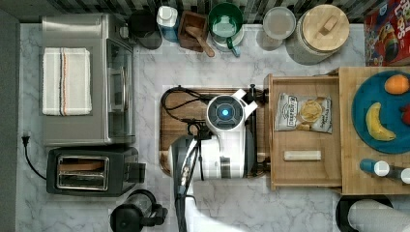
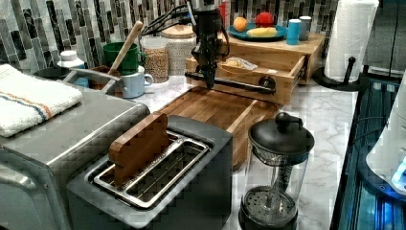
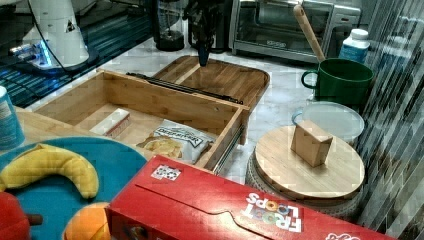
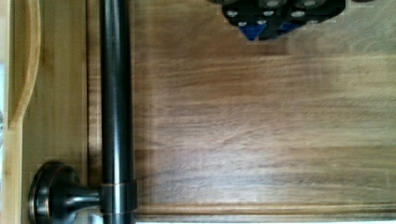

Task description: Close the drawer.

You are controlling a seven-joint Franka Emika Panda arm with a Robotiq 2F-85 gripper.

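Note:
The light-wood drawer [image 1: 304,166] stands pulled out from under the thick top, holding a chip bag [image 1: 303,112] and a white bar [image 1: 301,155]. Its long black bar handle [image 4: 116,93] runs along the front wall [image 2: 249,91], also seen in the right view [image 3: 180,86]. My gripper [image 2: 209,79] points down over the brown cutting board [image 2: 215,108], just in front of the handle and apart from it. Its blue-tipped fingers [image 4: 254,31] sit together, shut on nothing. In the right view the gripper [image 3: 203,59] hangs above the board [image 3: 225,77].
A toaster [image 1: 92,169], toaster oven [image 1: 82,79] and French press [image 1: 138,212] stand on the top view's left. A green mug [image 1: 226,21] and a lidded jar [image 1: 324,31] line the back wall. A blue plate [image 1: 367,96] with fruit sits on the wooden top.

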